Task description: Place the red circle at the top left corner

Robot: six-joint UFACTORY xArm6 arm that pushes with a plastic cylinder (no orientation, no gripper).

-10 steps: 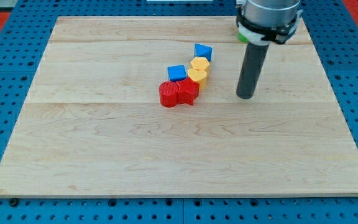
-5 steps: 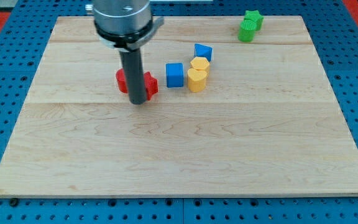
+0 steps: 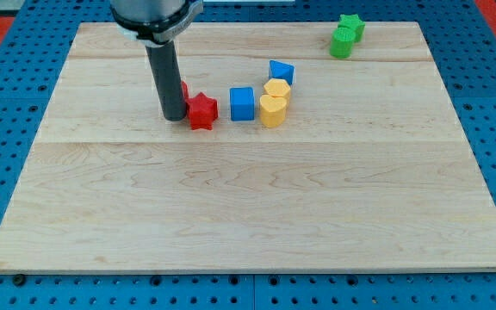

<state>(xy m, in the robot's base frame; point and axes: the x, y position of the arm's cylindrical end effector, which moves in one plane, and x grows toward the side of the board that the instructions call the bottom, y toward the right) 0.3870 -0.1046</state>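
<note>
The red circle (image 3: 184, 90) is mostly hidden behind my rod; only a thin red sliver shows at the rod's right edge, left of the board's centre. My tip (image 3: 173, 117) rests on the board just below that sliver. It is close to the left side of the red star (image 3: 201, 111). Whether the tip touches the circle cannot be told.
A blue cube (image 3: 242, 103) lies right of the star. Beyond it are a yellow heart (image 3: 272, 110), a yellow hexagon (image 3: 276, 89) and a blue block (image 3: 281, 71). Two green blocks (image 3: 346, 36) sit near the wooden board's (image 3: 102, 215) top right corner.
My rod swept from the right of the cluster to its left, carrying the red circle and red star leftward. The tip then shifted slightly up and left, and the circle is now mostly hidden.
</note>
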